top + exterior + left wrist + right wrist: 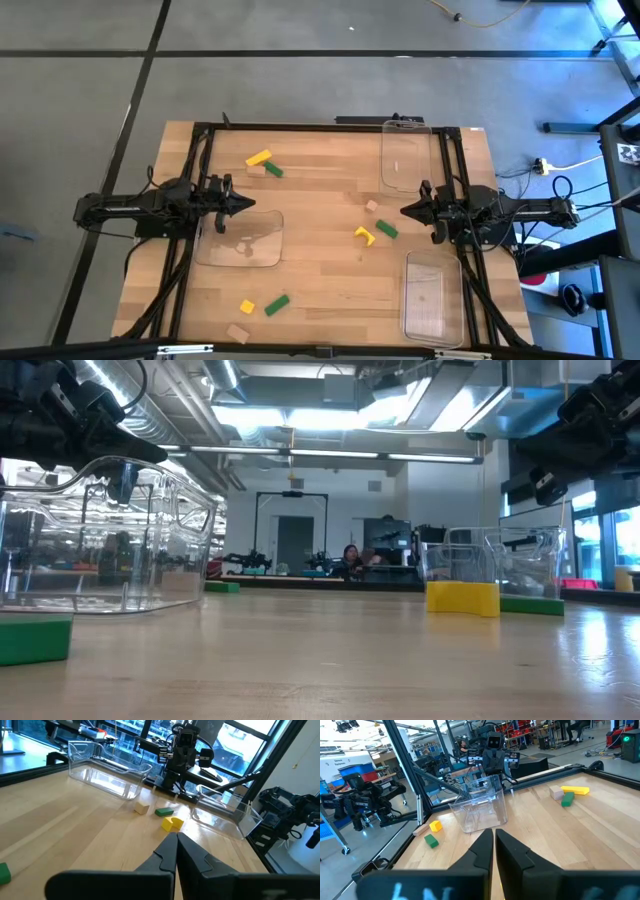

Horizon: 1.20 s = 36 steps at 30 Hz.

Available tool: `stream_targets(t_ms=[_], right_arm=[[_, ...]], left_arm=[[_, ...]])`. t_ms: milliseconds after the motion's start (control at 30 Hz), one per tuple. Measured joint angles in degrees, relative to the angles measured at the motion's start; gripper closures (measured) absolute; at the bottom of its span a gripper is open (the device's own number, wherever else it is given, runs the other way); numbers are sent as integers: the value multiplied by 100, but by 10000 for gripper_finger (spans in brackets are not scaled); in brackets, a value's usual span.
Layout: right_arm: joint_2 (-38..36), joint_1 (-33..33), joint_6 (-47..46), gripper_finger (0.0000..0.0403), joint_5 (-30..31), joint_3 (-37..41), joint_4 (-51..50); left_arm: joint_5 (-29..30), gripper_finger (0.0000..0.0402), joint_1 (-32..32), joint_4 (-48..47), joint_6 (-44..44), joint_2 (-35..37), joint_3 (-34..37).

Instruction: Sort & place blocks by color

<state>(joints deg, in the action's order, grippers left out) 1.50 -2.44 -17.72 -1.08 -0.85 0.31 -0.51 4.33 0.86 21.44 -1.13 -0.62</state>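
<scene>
In the high view the left gripper (243,205) hangs at the left-centre of the frame, over the upper edge of a clear tray (240,240) on the bench (320,260). Its fingers (170,855) are pressed together and hold nothing. The right gripper (406,211) sits at the right-centre, pointing toward the middle of the bench, its fingers (492,852) likewise pressed together and empty.

The blocks lie in three loose groups, all apart from both grippers. Nearest the right gripper, just left of its tips, are a green block (386,229), a yellow block (364,235) and a tan block (371,206). In the upper left of the bench a long yellow block (258,158) touches a tan piece (257,169) and a green piece (273,171), above and to the right of the left gripper. Near the lower edge of the bench lie a small yellow block (246,306), a green one (277,304) and a tan one (237,333).

Two more clear trays rest on the right side: one at the upper right (405,155), one at the lower right (433,295).
</scene>
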Motion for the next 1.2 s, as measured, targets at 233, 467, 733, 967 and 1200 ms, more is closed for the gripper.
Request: stream_targets(t_ms=[233,467,733,967,1200], right_arm=[[0,1,0,379,-1,-1,1],[0,1,0,379,0,-1,1],[0,0,22,379,0,1,1],[0,1,423,379,170,1,99],[0,3,-1838,379,430,5,2859]], left_arm=[[0,401,1,0,1,2,-1],[2,401,-1,0,1,0,0],[1,401,-1,0,1,2,0],[0,401,1,0,1,1,0],[1,401,-1,0,0,0,1]])
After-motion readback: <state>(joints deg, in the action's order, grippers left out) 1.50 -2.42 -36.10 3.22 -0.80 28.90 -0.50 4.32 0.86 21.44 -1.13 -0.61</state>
